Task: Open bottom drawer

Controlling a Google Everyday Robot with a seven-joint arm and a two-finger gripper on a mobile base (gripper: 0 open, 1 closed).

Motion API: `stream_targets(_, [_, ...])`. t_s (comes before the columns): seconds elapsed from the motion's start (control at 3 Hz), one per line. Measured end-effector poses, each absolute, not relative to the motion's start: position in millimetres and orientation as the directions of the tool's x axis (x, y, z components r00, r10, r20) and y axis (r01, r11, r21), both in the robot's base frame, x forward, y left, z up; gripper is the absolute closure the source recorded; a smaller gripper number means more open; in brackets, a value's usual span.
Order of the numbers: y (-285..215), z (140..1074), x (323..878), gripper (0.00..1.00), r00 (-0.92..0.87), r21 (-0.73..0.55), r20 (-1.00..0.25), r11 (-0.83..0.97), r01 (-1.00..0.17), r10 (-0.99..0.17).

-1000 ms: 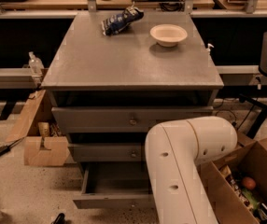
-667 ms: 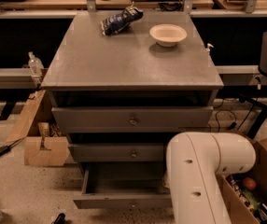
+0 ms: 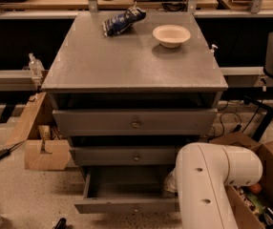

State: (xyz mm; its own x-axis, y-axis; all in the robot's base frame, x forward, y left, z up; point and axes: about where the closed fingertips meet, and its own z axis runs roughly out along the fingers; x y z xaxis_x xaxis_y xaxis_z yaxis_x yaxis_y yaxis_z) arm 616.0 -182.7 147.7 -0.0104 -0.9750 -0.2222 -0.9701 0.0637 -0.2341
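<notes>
Your grey worktop (image 3: 127, 66) fills the upper middle of the view. The white arm (image 3: 213, 185) hogs the bottom right. The bottom drawer (image 3: 127, 205) sits pulled out (tray showing). A bowl (image 3: 171, 35) and a blue bag (image 3: 123, 21) sit near the worktop's back edge. The gripper (image 3: 171, 181) is tucked at the drawer's right end, and I can't tell if it's apart or together.

3 drawers (image 3: 134, 124), 1 bowl (image 3: 171, 35), 1 tool (image 3: 171, 181) at btm (image 3: 127, 205).

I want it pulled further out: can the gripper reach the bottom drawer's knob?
Probably yes: nothing stands in front of the bottom drawer, and the gripper, mostly hidden behind the white arm, sits just at its right end.
</notes>
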Motion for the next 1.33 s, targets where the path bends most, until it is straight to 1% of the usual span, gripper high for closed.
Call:
stream_targets(0.33, [-179.7, 143.4, 599.6, 1.0, -0.019, -0.205, -0.219, 0.065, -0.977, -0.976])
stream_targets(0.67, [-176.4, 144.2, 562.1, 1.0, -0.077, -0.141, -0.211, 0.108, -0.984, -0.974])
stream_targets(1.33, [-174.9, 149.8, 542.5, 1.0, -0.107, -0.102, -0.219, 0.132, -0.986, -0.97])
